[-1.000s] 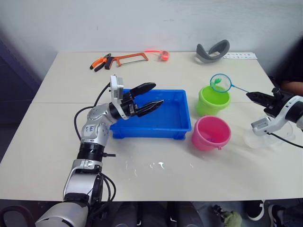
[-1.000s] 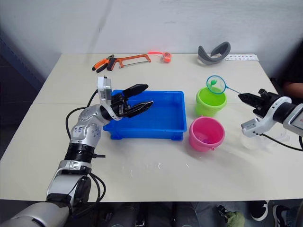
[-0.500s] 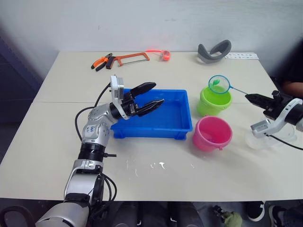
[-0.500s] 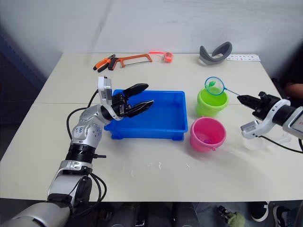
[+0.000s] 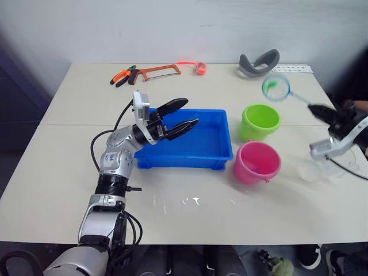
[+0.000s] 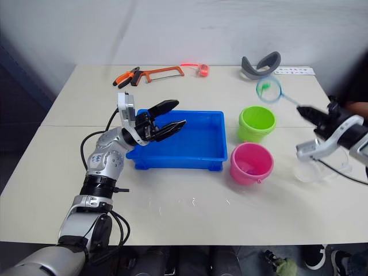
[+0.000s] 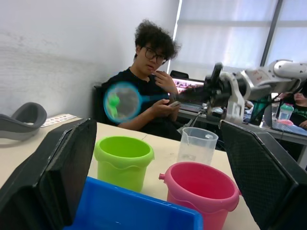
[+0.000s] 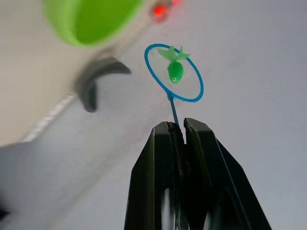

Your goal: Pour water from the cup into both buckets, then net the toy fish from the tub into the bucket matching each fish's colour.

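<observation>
- My right tool (image 8: pixel 176 125) grips the net (image 8: pixel 174 73) handle; a green fish (image 8: pixel 174 70) lies in it, above and beyond the green bucket (image 5: pixel 260 120).
- My left tool (image 5: pixel 180 115) hangs open over the tub (image 5: pixel 195 150).

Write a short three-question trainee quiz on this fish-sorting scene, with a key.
1. True or false: the net holds a pink fish.
2. Which gripper grips the net's handle? A) left gripper B) right gripper C) neither
3. Fill in: the left gripper hovers, fingers spread, over the blue ____.

Key
1. False: the green fish sits in the mesh.
2. B: its fingers are clamped on the thin handle, with the hoop raised beyond the green bucket rather than over it. The pink bucket stands nearer the robot.
3. tub
</observation>
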`<state>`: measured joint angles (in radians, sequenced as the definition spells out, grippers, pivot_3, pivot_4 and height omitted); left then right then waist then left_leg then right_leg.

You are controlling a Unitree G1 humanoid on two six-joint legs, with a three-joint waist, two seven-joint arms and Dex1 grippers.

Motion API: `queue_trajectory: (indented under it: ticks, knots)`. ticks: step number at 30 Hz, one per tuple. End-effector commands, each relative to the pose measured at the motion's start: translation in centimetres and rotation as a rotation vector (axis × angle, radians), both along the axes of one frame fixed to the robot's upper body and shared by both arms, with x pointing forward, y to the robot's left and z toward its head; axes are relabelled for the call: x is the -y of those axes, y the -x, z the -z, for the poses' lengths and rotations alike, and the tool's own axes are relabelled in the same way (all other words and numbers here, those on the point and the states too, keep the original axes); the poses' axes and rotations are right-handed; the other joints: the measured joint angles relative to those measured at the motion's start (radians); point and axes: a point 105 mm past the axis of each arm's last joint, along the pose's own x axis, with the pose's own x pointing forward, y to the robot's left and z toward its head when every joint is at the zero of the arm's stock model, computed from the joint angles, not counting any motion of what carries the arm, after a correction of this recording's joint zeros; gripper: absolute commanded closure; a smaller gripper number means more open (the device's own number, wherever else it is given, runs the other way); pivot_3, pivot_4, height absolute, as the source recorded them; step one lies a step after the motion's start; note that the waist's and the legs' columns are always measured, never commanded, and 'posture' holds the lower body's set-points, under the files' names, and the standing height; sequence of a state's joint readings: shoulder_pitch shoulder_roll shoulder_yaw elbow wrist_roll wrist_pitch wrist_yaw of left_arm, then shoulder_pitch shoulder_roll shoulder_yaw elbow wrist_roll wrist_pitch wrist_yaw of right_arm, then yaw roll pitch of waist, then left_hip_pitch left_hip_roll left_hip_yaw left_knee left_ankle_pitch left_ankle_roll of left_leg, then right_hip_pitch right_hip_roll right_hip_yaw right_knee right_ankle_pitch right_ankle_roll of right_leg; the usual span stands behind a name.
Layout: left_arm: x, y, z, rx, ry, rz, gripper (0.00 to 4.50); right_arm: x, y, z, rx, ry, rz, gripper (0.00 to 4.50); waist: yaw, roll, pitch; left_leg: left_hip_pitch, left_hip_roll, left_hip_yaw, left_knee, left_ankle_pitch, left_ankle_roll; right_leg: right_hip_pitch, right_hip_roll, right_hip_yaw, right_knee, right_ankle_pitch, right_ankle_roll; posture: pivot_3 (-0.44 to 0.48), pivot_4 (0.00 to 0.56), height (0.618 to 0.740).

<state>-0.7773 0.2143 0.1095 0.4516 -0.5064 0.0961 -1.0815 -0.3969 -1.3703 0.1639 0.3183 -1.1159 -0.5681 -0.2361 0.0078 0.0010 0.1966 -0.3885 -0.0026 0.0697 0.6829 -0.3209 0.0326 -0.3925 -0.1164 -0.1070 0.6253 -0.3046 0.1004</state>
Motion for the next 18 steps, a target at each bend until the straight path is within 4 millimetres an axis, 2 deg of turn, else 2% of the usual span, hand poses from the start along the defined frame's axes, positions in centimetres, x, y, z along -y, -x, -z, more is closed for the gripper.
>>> queue_trajectory:
  ticks: [1, 7, 11, 18]
  knots:
    - [-0.2, 0.0, -0.4, 0.023, 0.012, -0.009, 0.06, 1.1, 0.1, -0.4, 0.056, -0.011, 0.026, 4.50, 0.004, 0.002, 0.001, 0.000, -0.001, 0.001, 0.000, 0.000, 0.000, -0.001, 0.000, 0.000, 0.000, 0.000, 0.000, 0.000, 0.150, 0.740]
    - [-0.1, 0.1, -0.1, 0.022, 0.013, -0.013, 0.06, 1.5, -0.1, 0.2, 0.032, 0.018, 0.040, 4.50, -0.002, 0.004, 0.000, 0.000, 0.001, 0.002, 0.000, 0.000, 0.000, -0.002, 0.001, 0.000, 0.002, 0.000, 0.000, 0.000, 0.150, 0.740]
    - [-0.1, 0.0, -0.2, 0.022, 0.018, -0.015, 0.06, -0.2, -0.4, -1.6, 0.093, -0.004, -0.014, 4.50, -0.006, 0.004, 0.000, 0.000, 0.000, 0.002, 0.000, 0.000, 0.000, -0.002, 0.001, 0.000, 0.002, 0.000, 0.000, 0.000, 0.150, 0.740]
    - [-0.1, 0.0, -0.2, 0.022, 0.019, -0.017, 0.06, -1.1, -0.5, -1.1, 0.097, 0.042, -0.063, 4.50, -0.004, 0.004, 0.000, 0.000, 0.000, 0.002, 0.000, 0.000, 0.000, -0.002, 0.000, 0.000, 0.002, 0.000, 0.000, 0.000, 0.150, 0.740]
